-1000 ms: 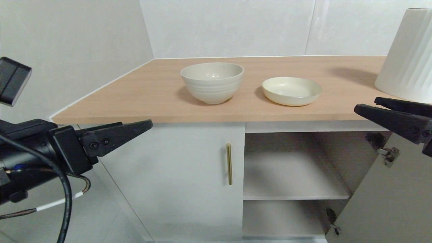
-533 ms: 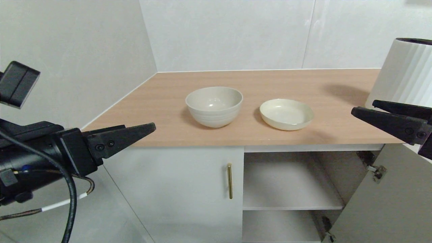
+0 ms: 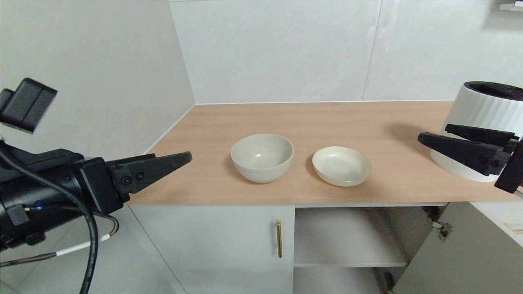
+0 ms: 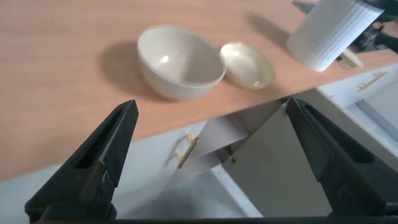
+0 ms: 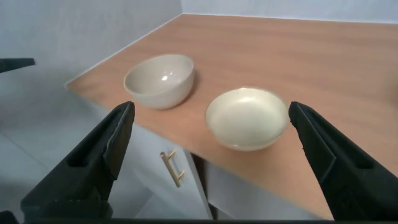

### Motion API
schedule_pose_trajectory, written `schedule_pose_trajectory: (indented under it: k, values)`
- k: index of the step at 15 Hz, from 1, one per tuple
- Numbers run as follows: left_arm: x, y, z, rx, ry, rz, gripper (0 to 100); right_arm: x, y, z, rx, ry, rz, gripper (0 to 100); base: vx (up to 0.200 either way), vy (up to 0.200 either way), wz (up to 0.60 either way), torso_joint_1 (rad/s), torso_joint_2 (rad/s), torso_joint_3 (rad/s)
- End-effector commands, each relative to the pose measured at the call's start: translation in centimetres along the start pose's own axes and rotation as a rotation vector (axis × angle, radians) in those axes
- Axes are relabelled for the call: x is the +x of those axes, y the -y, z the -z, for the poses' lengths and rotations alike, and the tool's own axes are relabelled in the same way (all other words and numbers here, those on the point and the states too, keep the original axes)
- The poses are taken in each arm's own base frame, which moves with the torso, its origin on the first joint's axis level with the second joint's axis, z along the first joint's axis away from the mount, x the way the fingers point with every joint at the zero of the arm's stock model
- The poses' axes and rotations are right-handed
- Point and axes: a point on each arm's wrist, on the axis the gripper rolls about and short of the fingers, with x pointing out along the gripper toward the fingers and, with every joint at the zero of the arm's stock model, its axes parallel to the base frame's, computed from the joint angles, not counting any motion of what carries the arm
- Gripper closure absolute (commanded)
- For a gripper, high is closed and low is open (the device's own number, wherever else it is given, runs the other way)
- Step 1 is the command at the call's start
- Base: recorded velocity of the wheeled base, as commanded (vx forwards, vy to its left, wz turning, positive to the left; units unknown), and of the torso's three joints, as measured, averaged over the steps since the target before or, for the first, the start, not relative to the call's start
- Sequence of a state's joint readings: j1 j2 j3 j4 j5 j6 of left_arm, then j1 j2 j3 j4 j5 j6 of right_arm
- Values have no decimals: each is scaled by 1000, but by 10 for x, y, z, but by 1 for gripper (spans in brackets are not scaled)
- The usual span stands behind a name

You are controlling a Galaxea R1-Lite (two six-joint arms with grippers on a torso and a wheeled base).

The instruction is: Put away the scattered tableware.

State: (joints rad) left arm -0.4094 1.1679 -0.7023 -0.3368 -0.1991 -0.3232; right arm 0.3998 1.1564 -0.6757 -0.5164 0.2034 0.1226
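Note:
A deep beige bowl (image 3: 262, 157) (image 4: 180, 61) (image 5: 159, 79) stands on the wooden counter (image 3: 327, 118) near its front edge. To its right, a small gap away, lies a shallow cream dish (image 3: 341, 165) (image 4: 247, 63) (image 5: 247, 117). My left gripper (image 3: 179, 157) (image 4: 210, 106) hangs open in the air left of the counter, short of the bowl and empty. On the right, my right gripper (image 3: 435, 134) (image 5: 211, 109) is open too, level with the counter top, pointing toward the dish and holding nothing.
A tall white ribbed container (image 3: 486, 122) stands on the counter's right end, just behind my right gripper. Below, the right cabinet door (image 3: 449, 253) is swung open, showing a bare shelf (image 3: 347, 241). The left door with a brass handle (image 3: 278, 238) is closed. Walls enclose the counter's back and left.
The head camera has risen, so counter and cabinet sit lower in the picture. The bowl and dish keep their places on the counter. Both grippers stay open.

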Motion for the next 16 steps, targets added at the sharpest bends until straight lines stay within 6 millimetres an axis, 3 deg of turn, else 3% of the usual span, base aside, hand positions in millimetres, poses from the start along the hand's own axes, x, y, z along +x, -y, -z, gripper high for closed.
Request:
schedule_pose_trajectory:
  k: [1,6,9,12,14,16]
  values:
    - [2,-1,3,-3,-16,3,0,4,3,5,-10,-23,12,0,0,0,0,115,-300,-173]
    - [5,1,1,12,6,103,0,28,20,15,-25,-100,77,0,0,0,0,27,-69,-39]
    - [29,-2,-7,-2,-27,79,0,51,27,14,6,-202,166,0,0,0,0,0,0,0]
    - [50,-2,-26,-69,-89,-38,0,78,26,5,139,-286,328,0,0,0,0,0,0,0]
    - [62,-3,-39,-92,-168,-164,0,90,20,12,144,-312,391,0,0,0,0,0,0,0]
    - [81,-11,-29,-125,-287,-249,0,96,13,20,118,-326,446,0,0,0,0,0,0,0]
